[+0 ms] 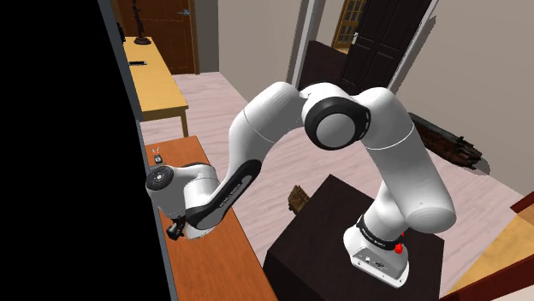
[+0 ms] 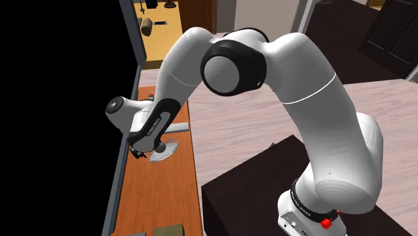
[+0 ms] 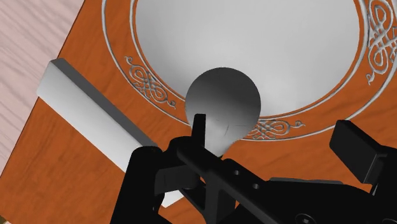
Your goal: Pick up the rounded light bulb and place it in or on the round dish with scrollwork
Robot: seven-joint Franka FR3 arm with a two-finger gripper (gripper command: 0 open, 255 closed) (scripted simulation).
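1. Orange-brown wood is showing under the hand: the table (image 3: 70, 172) is carrying the round dish (image 3: 254, 38), pale grey with a silvery scrollwork band around its rim.
2. The grey light bulb (image 3: 222, 102) is sitting right over that band. Its globe is reaching in toward the dish's smooth middle, and its neck is pointing back at the gripper (image 3: 245, 143).
3. The fingers (image 3: 356, 146) are standing wide apart, one on each side, and neither is pressing the globe, so nothing is being clasped. Whether the bulb is resting on the rim or hanging a touch above it, I cannot tell.
4. My read is that this is looking like the approach stage, with the pick-up still to come.
5. Doing it well is going to mean going straight in along the hand's own line, fingers wide and no sideways drift. A round globe on a rim is likely to roll at the slightest nudge.
6. One to watch: a long grey block (image 3: 83, 108) is lying just beside the dish on one finger's side, so a swing that way is risking a knock.
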